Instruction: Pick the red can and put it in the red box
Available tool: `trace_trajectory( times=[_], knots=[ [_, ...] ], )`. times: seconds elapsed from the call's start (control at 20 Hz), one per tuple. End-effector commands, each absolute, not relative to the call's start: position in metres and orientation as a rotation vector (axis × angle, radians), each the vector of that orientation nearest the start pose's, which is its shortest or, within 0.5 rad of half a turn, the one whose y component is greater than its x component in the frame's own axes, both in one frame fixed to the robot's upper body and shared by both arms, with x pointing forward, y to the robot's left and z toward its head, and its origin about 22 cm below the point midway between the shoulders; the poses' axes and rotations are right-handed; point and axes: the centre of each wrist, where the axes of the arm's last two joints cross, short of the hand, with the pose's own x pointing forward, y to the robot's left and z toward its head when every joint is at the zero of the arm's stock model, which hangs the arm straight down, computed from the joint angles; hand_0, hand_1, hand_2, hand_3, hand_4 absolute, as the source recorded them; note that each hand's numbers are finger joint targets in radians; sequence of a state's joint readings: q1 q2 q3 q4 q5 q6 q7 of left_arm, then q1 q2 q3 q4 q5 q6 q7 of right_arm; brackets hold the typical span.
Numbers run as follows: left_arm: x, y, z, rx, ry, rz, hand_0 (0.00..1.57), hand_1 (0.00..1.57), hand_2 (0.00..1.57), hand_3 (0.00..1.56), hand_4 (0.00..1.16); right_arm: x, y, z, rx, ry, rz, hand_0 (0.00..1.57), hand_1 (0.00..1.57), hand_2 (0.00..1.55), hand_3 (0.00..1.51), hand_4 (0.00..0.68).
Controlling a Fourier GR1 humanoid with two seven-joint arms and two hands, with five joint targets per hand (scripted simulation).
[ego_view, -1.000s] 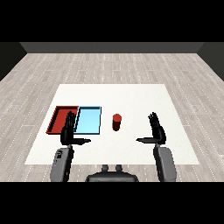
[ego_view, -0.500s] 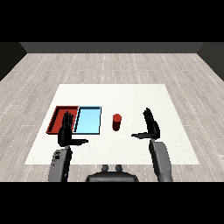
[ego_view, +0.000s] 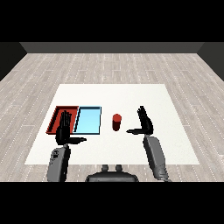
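- Standing upright on the white bench [ego_view: 175, 100], the can [ego_view: 116, 122] is untouched, just right of the blue tray [ego_view: 88, 120] and apart from it.
- Right hand [ego_view: 145, 124] sits to the can's right, near but with a clear gap between them; fingers straight and spread, thumb reaching toward the can, holding nothing.
- Left hand [ego_view: 64, 130] hovers at the near edge of the red tray [ego_view: 58, 114], fingers straight up, thumb out to the side, also holding nothing.
- Red tray lies at the far left, side by side with the blue one, and nothing shows inside it.
- Progress, as I read it: very early. No grasp, no lift, no carry.
- Everything's left: close the right hand round the can, lift it, cross over the blue tray, and set it down in the red tray.
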State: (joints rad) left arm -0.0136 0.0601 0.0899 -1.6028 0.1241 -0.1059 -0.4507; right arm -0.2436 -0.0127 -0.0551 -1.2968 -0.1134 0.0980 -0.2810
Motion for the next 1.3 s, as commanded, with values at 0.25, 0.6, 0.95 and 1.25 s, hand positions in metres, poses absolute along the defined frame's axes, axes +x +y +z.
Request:
trace_trajectory(
  times=[0.25,0.6,0.95,1.25],
  knots=[
    [0.248,0.237,0.019,-0.05,-2.056,0.053,0.0,0.0,0.0,0.0,0.0,0.316,-0.184,-0.022,0.259,-1.757,-0.041,0.0,0.0,0.0,0.0,0.0],
    [0.237,0.25,0.015,-0.07,-2.062,0.056,0.0,0.0,0.0,0.0,0.0,0.298,-0.166,-0.067,0.283,-1.729,-0.066,0.0,0.0,0.0,0.0,0.0],
    [0.24,0.253,0.007,-0.086,-2.058,0.045,0.0,0.0,0.0,0.0,0.0,0.306,-0.16,-0.057,0.342,-1.699,-0.09,0.0,0.0,0.0,0.0,0.0],
    [0.225,0.258,0.009,-0.096,-2.058,0.056,0.0,0.0,0.0,0.0,0.0,0.327,-0.126,-0.036,0.335,-1.69,-0.097,0.0,0.0,0.0,0.0,0.0]
  ],
)
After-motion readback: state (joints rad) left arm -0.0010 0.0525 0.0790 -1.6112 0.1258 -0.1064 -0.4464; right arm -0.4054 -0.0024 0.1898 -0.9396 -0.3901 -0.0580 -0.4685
